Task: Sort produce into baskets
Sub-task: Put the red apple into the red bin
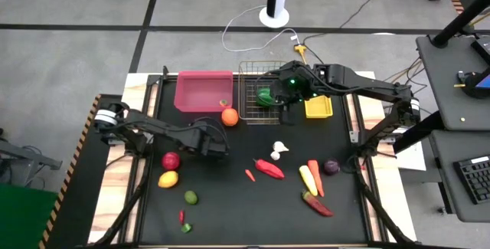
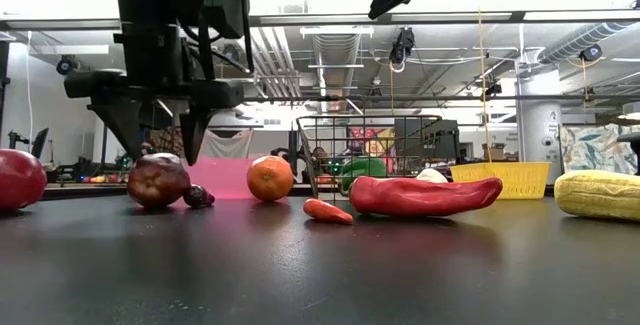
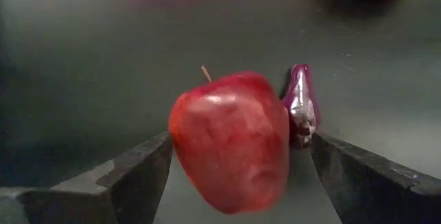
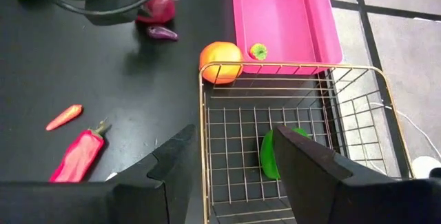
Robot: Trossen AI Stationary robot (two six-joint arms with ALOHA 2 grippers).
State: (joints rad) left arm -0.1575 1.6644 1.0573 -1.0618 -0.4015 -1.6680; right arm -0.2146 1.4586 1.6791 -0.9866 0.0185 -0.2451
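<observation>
A red apple [image 3: 231, 141] sits on the bench [image 1: 230, 195] beside a small purple piece [image 3: 301, 103], between the spread fingers of the released left claw [image 3: 238, 176], while the right claw [image 4: 231, 165], empty and parted, hangs above the wire basket [image 4: 220, 86].

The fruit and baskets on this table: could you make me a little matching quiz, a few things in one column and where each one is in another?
Things:
1. round orange fruit
2. green pepper
3. red apple
4. small green item

Places:
A. inside the metal wire-mesh basket
B. between the open fingers of the left pincer
C. inside the pink plastic bin
D. on the black tabletop, by the pink bin's corner

Pairs: 1-D, 2-A, 3-B, 4-C
</observation>
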